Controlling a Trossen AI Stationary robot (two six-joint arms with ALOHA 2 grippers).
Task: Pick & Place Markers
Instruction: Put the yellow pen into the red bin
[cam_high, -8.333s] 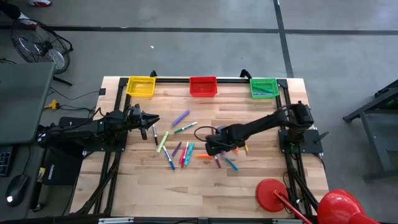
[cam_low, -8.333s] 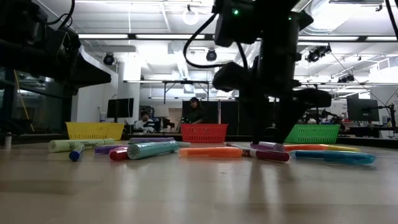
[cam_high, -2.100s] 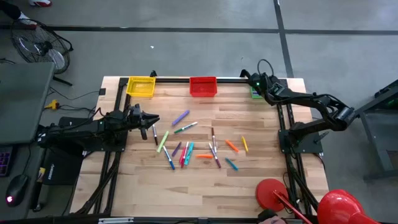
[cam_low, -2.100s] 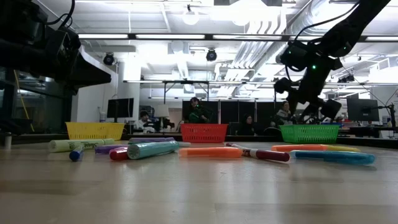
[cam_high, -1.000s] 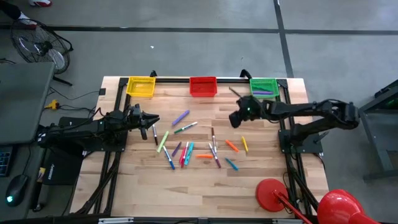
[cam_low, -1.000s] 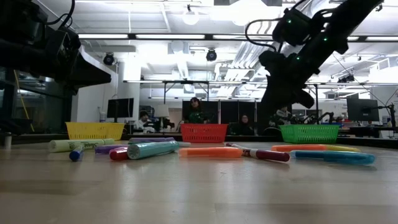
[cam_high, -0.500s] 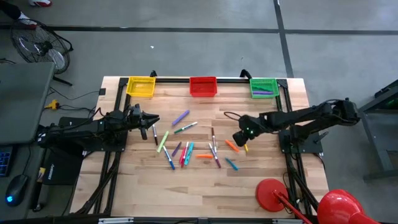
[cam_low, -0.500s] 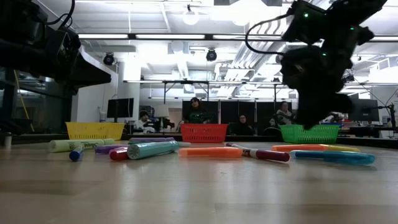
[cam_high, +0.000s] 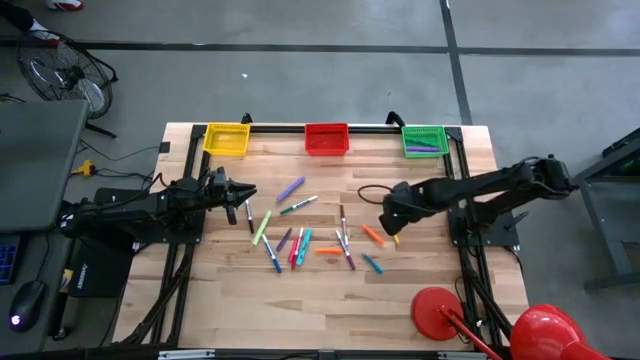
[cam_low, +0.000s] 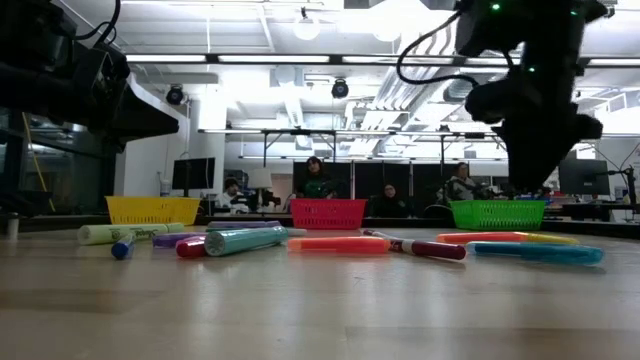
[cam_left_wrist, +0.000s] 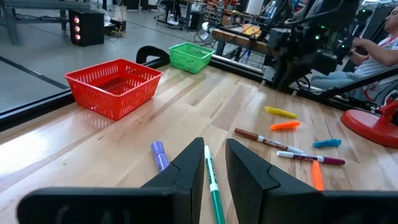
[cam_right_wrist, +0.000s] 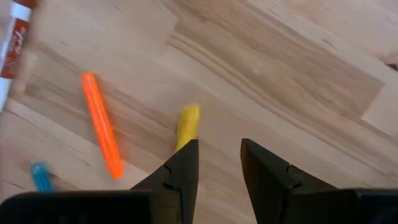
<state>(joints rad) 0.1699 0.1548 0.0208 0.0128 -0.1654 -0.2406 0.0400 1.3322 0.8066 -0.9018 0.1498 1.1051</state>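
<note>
**High view: right gripper low over yellow marker, nothing held**

Right gripper (cam_high: 388, 222) out over the right half of the table (cam_high: 420, 300), just beside the yellow marker (cam_high: 394, 233) and the orange marker (cam_high: 373, 235). In the right wrist view (cam_right_wrist: 217, 146): fingers apart, gap bare, nothing gripped. Yellow marker (cam_right_wrist: 186, 124) lying flat on the wood just ahead of one fingertip. Orange marker (cam_right_wrist: 102, 140) beside it, apart from it. Blue marker (cam_right_wrist: 40, 177) farther off.

Left gripper (cam_high: 245, 195) at the left side of the table, waiting. In the left wrist view (cam_left_wrist: 214, 146): fingers a narrow gap apart, empty. Through that gap, a green marker (cam_left_wrist: 212, 183) flat on the table, with a purple marker (cam_left_wrist: 159, 154) next to it.

Most markers (cam_high: 295, 245) scattered loose across the middle of the table, none upright. At the far edge, well apart from each other: yellow basket (cam_high: 226, 127), red basket (cam_high: 326, 127), green basket (cam_high: 423, 128). Inside the green one, a purple stick (cam_high: 425, 144).

In the low view, a white-bodied marker with a dark red cap (cam_low: 415, 246) near the front of the row. Print along its barrel, too small to read. No other lettering legible anywhere. People (cam_low: 315, 180) seated in the room behind the baskets.
</note>
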